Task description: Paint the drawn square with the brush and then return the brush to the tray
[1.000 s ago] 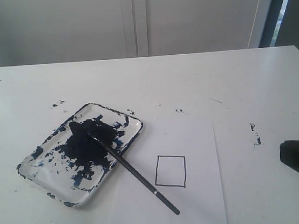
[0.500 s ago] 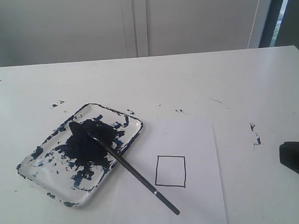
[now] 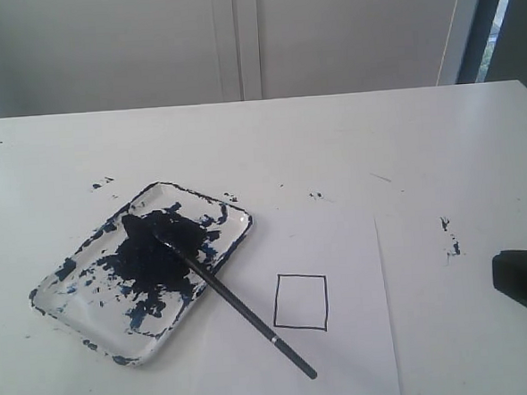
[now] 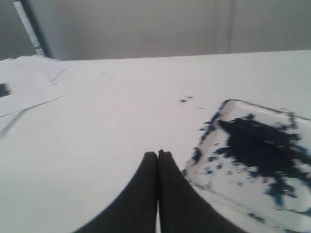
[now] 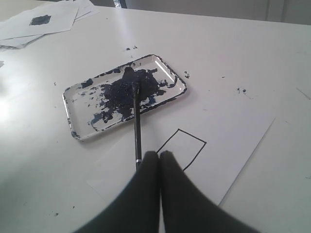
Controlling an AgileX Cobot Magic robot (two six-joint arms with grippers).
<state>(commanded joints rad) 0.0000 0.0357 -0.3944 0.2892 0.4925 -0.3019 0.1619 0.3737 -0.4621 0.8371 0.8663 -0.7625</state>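
Note:
The drawn square [image 3: 300, 302] is a thin black outline on white paper, blank inside; it also shows in the right wrist view as the drawn square [image 5: 187, 145], partly behind my fingers. The brush [image 3: 234, 302] lies with its dark tip in the paint-smeared tray [image 3: 59, 299] and its handle stretching over the rim onto the paper. In the right wrist view, the brush [image 5: 137, 131] runs from the tray [image 5: 77, 99] toward my right gripper [image 5: 159, 154], which hangs shut and empty high over the table, well to the right of the handle's end. My left gripper [image 4: 158, 154] is shut and empty, high over the table, away from the tray [image 4: 228, 170].
The paper sheet [image 3: 347, 246] lies right of the tray on the white table [image 3: 376, 137]. Paint specks [image 3: 449, 237] dot the table at the right. Loose sheets [image 5: 39, 22] lie at the table's far side. A dark part of the right arm [image 3: 526, 282] enters at the right edge.

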